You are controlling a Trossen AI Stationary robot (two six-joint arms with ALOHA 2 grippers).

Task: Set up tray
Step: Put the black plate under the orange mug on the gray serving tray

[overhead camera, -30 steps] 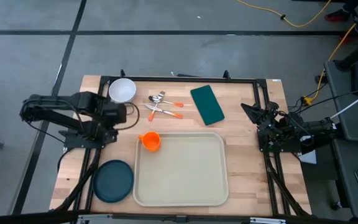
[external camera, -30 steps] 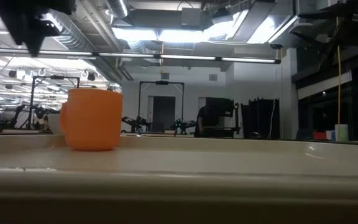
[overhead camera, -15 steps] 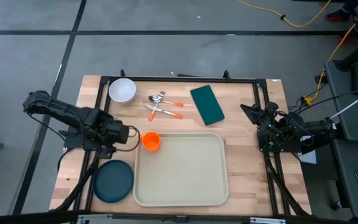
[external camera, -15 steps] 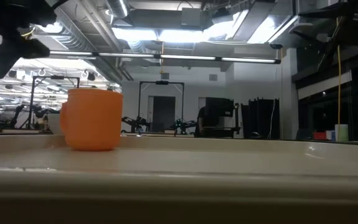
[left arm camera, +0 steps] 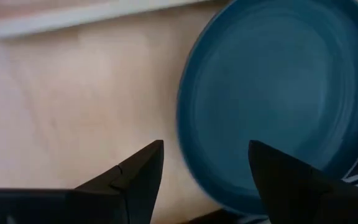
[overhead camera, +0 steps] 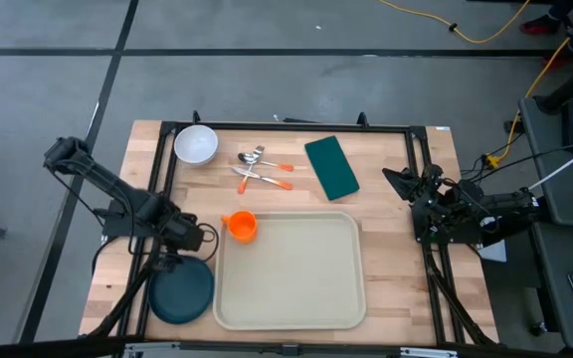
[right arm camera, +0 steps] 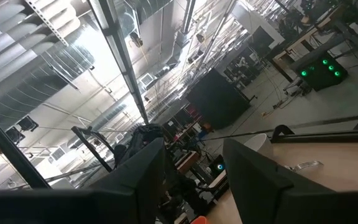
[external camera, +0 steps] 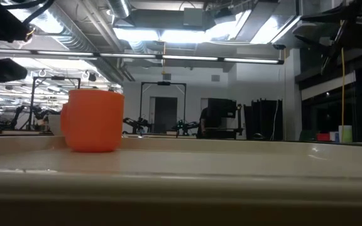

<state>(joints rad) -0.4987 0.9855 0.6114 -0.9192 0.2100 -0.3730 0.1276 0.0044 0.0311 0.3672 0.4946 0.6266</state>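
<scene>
Reaching for the dark teal round plate (overhead camera: pixel 180 289), by the look of it: the left gripper (overhead camera: pixel 179 257) hangs just above the plate's far rim, at the near-left corner of the wooden worktop (overhead camera: pixel 386 179). In the left wrist view its two dark fingers (left arm camera: pixel 135 177) stand wide apart, empty, with the plate's edge between them. My read is that the plate is the next item for the large cream rectangular plastic tray (overhead camera: pixel 288 269), which lies flat at the near-middle of the worktop, just beside the plate. An orange plastic cup (overhead camera: pixel 242 226) stands at the tray's far-left corner; the low view suggests it sits on the tray.

Next move calls for lowering over the rim, pinching it, then lifting the plate across the raised tray edge.

Left arm is folded, elbow out past the worktop's left side. Right gripper (overhead camera: pixel 398 180) waits at the right edge, pointing roughly level over the worktop, fingers parted and empty.
</scene>
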